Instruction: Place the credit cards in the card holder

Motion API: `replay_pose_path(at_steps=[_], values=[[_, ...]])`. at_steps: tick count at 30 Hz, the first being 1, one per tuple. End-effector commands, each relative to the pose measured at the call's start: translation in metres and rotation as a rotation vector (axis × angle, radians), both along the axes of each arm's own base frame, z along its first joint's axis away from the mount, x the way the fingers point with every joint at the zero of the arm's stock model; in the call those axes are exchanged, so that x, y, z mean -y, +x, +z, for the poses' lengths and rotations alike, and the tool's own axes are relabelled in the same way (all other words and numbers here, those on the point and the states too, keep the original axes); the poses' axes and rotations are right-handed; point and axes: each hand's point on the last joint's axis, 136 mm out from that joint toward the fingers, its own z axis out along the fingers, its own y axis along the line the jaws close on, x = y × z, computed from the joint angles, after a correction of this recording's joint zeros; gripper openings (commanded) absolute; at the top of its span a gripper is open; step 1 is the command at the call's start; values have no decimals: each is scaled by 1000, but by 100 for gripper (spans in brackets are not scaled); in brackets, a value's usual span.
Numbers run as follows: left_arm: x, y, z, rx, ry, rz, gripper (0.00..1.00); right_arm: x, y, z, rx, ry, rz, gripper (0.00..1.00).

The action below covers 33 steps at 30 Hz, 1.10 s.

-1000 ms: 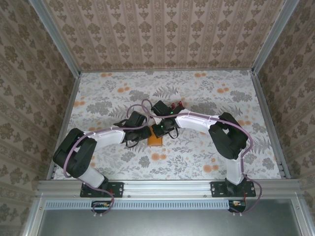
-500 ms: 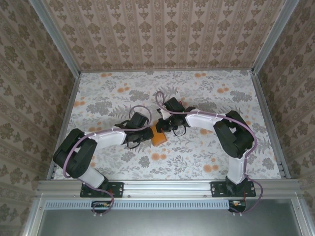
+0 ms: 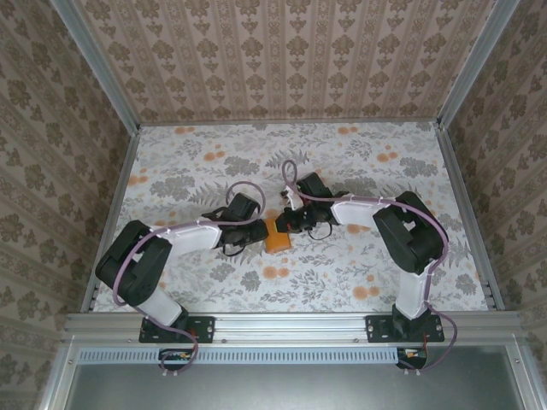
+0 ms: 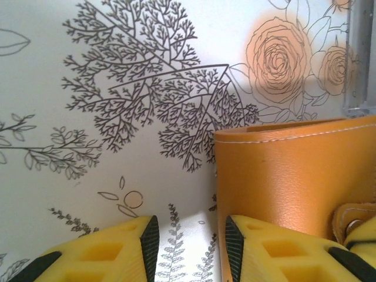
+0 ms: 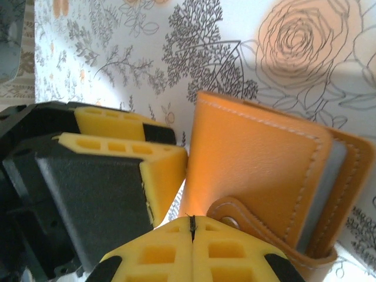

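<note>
The orange-tan card holder (image 3: 277, 237) lies closed on the flowered table between my two grippers. In the left wrist view the card holder (image 4: 294, 176) fills the right side, and my left gripper (image 4: 191, 247) is open, its right finger over the holder's near left edge and its left finger over bare table. In the right wrist view the card holder (image 5: 258, 158) shows its clasp strap (image 5: 235, 216) and grey lining (image 5: 330, 188). My right gripper (image 5: 191, 229) is shut just in front of the strap, with nothing seen between its fingers. The credit cards are hidden.
The left gripper's yellow fingers (image 5: 123, 147) crowd the holder's left side in the right wrist view. Both arms meet at mid-table (image 3: 282, 226). Patterned walls (image 3: 282, 60) close in the table (image 3: 359, 273) on three sides. A clear plastic part shows at the left wrist view's upper right.
The right gripper has turned at the right side of the card holder. The holder has shifted slightly right and away. The left gripper has followed it.
</note>
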Motion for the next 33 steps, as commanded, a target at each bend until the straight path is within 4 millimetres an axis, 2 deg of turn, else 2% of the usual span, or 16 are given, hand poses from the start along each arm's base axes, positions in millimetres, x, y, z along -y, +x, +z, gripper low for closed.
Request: replay_pose_path(at_steps=[1,7,16,17,19,21,24,28,33], values=[[8,-2,-4,-17,2,-27,40,-4,-2,26,6,105,19,3],[8,-3,-2,-19,1,-29,40,6,4,24,-10,138,-22,3],[2,0,23,32,12,-29,41,28,8,29,45,56,-72,3],[3,0,24,33,8,-30,42,32,8,30,56,27,-73,4],[6,-1,24,26,3,-40,44,39,7,34,83,-42,-76,17],[6,-3,20,18,10,-43,46,49,3,38,125,-183,-70,31],[4,-4,16,10,19,-33,48,60,3,46,196,-418,-51,44],[-3,-4,15,15,23,7,49,68,1,44,224,-639,-20,45],[-22,-1,20,31,17,54,49,56,-4,37,245,-795,48,43]])
